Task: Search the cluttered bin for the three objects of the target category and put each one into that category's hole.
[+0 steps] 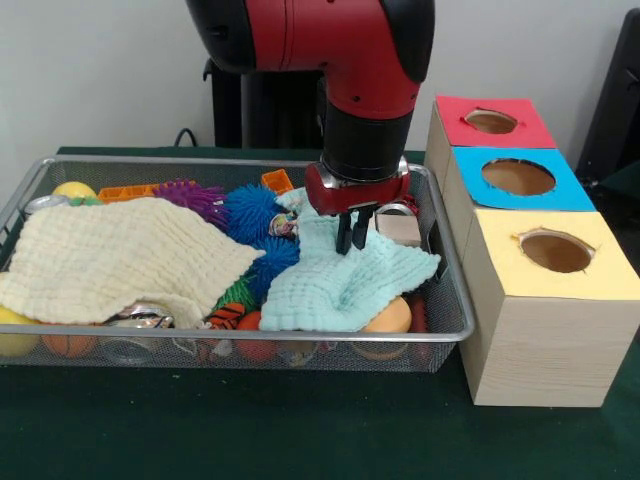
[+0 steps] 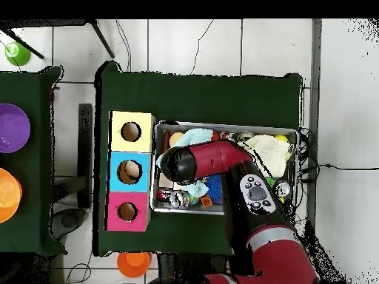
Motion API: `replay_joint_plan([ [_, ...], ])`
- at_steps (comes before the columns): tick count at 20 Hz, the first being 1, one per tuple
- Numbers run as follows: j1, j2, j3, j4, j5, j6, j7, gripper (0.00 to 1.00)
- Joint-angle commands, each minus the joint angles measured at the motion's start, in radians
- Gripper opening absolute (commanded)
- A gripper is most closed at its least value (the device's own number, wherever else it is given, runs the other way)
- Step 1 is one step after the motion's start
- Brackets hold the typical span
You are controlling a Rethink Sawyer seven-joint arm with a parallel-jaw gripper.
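A large cream cloth (image 1: 115, 262) drapes the left of the clutter, a mint cloth (image 1: 345, 280) the right, blue (image 1: 255, 212) and purple (image 1: 192, 197) spiky balls between; blue-topped (image 1: 520, 178) and red-topped (image 1: 492, 122) boxes stand at far right

No legible text, labels or numbers on anything in view.

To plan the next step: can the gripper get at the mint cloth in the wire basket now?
Probably yes. The gripper hangs directly over the mint cloth, which lies on top of the clutter in the wire basket; nothing covers it there.
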Motion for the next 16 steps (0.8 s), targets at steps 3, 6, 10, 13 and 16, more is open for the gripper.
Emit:
replay_joint_plan([
  [3, -0.001, 0.04, 0.034, -0.035, -0.064, 0.088, -0.114, 0.0],
  [6, -0.005, 0.007, 0.036, -0.018, -0.064, 0.09, -0.121, 0.0],
  [10, -0.032, -0.08, 0.063, 0.036, -0.045, 0.115, -0.171, 0.0],
  [13, -0.072, -0.158, 0.103, 0.083, -0.017, 0.146, -0.234, 0.0],
  [16, -0.114, -0.209, 0.139, 0.099, 0.003, 0.2, -0.287, 0.0],
])
